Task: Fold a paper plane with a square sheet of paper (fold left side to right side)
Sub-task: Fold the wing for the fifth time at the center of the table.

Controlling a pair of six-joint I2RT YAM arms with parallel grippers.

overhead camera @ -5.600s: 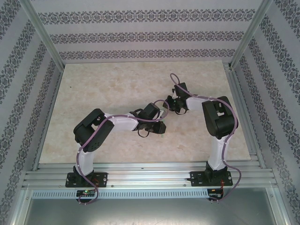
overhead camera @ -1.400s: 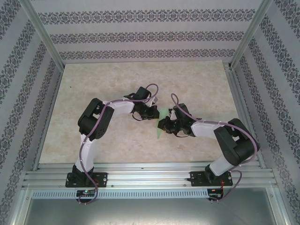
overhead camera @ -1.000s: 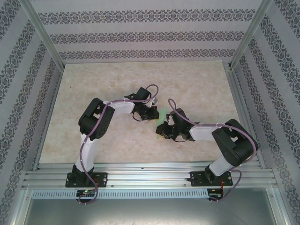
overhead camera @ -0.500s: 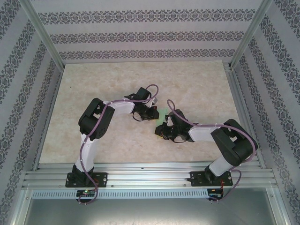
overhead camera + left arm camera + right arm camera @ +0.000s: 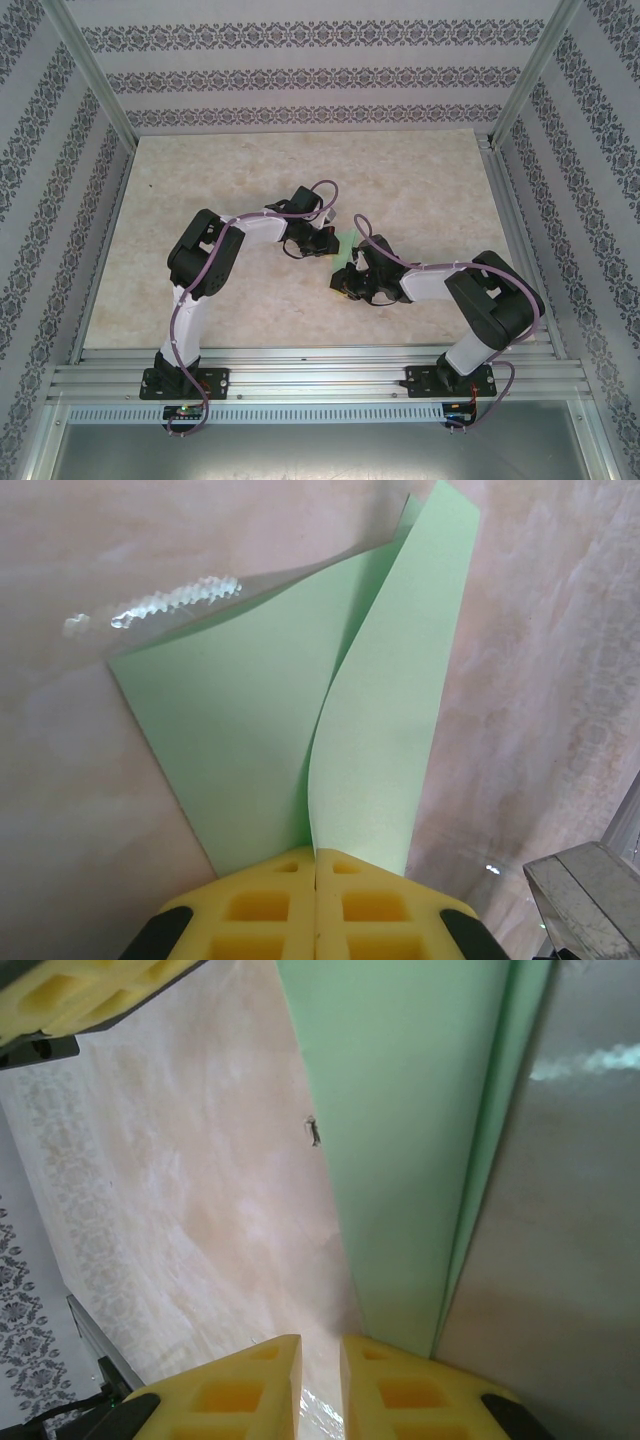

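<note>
The square sheet of paper [image 5: 348, 240] is light green and folded narrow, lying mid-table between the two grippers. In the left wrist view the paper [image 5: 250, 730] lies partly flat while one flap curves up into my left gripper [image 5: 315, 852], which is shut on that flap's edge. From above, the left gripper [image 5: 330, 243] sits at the paper's far left side. My right gripper [image 5: 340, 285] is low at the paper's near end. Its jaws [image 5: 320, 1345] stand slightly apart with bare table between them, and one finger [image 5: 400, 1380] rests by the folded paper [image 5: 420, 1130].
The marble-patterned table [image 5: 200, 180] is bounded by patterned walls and aluminium posts, with a metal rail [image 5: 300, 375] along the near edge. The left gripper's yellow finger [image 5: 90, 990] appears at the top left of the right wrist view.
The right gripper has crept slightly left and nearer along the paper, covering more of it from above. The left arm has moved farther back, then held still, shut on the flap.
</note>
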